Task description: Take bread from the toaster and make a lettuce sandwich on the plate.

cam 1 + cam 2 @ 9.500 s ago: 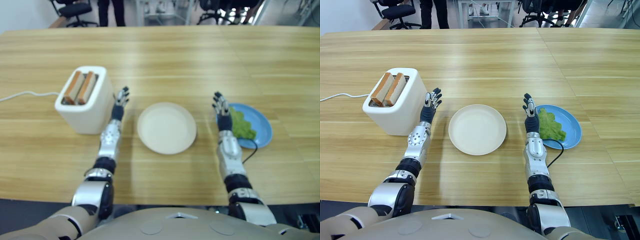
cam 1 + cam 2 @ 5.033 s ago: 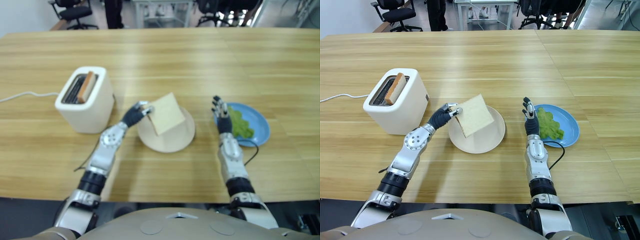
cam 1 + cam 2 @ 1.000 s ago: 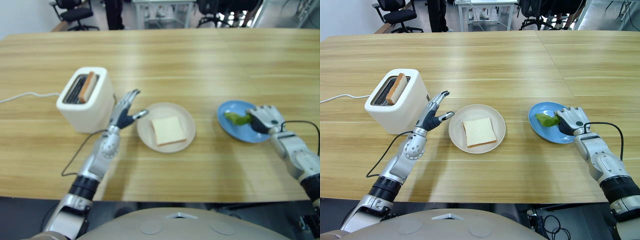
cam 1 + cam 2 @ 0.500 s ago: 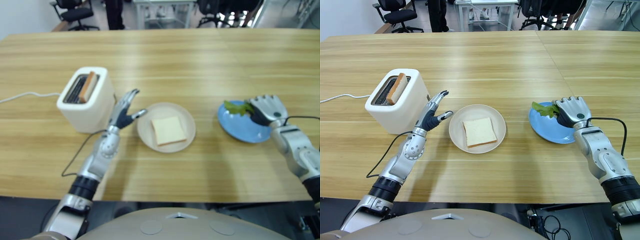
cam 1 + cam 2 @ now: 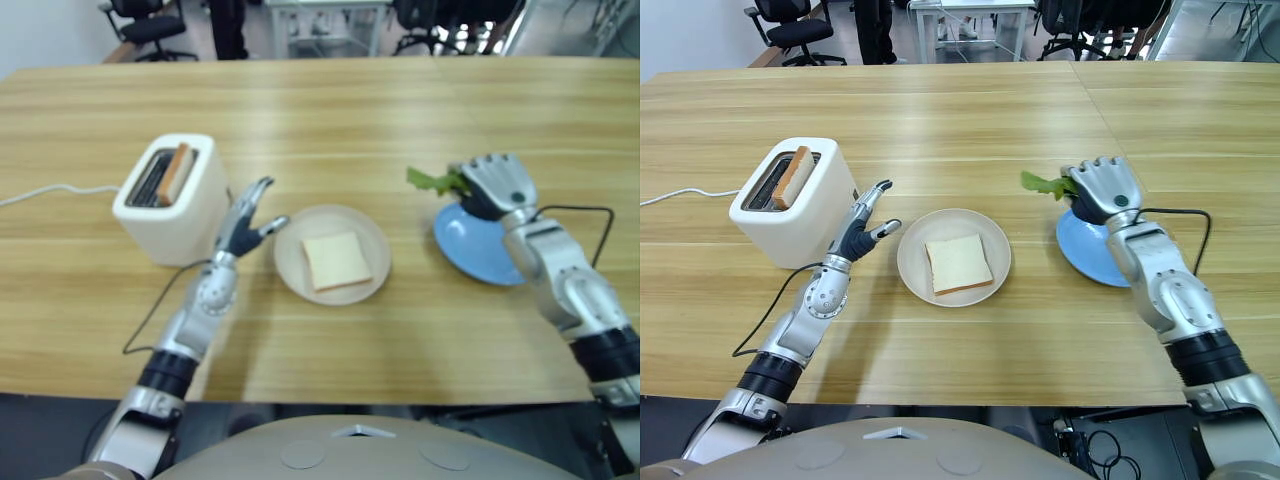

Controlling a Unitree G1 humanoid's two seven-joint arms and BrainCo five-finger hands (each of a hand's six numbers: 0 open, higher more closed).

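While right hand (image 5: 1105,190) grips lettuce (image 5: 1043,184), tip seemingly pointing leftward, left hand (image 5: 862,232) splayed beside plate (image 5: 904,266).

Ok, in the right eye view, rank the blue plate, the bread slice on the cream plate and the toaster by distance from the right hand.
1. Blue plate, just below the right hand, which holds lettuce.
2. Bread slice, on the cream plate at centre.
3. Toaster, far left.
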